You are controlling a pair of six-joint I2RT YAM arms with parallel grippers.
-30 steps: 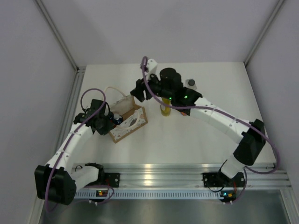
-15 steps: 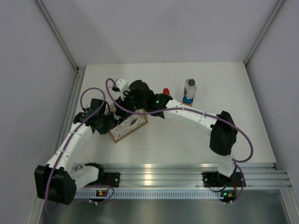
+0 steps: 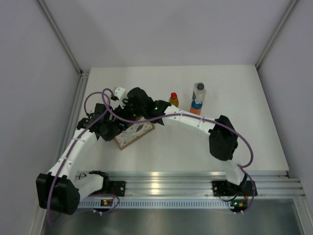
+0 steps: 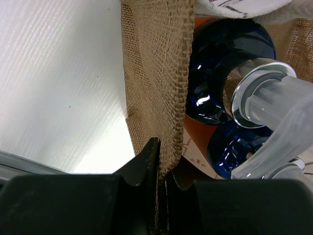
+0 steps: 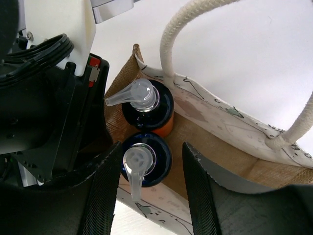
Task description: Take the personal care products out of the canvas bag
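Note:
The canvas bag (image 3: 137, 133) stands at the table's left. My left gripper (image 4: 164, 164) is shut on the rim of its burlap wall (image 4: 154, 73). Two orange pump bottles with dark blue tops stand inside, a far one (image 5: 147, 105) and a near one (image 5: 145, 161). My right gripper (image 5: 151, 147) hangs open over the bag, its fingers on either side of the near bottle, the right finger clear of it. On the table stand a yellow bottle with a red cap (image 3: 173, 99), a clear bottle with a grey cap (image 3: 199, 90) and an orange bottle with a blue cap (image 3: 196, 106).
A white rope handle (image 5: 178, 34) loops up from the bag's far wall, just above the bottles. The left gripper's black body (image 5: 54, 122) sits close against the bag's left side. Grey walls ring the table (image 3: 244, 127).
My right arm has swung left from the yellow bottle, which now stands on the table, to above the bag. Its jaws have narrowed a little. The left arm holds still.

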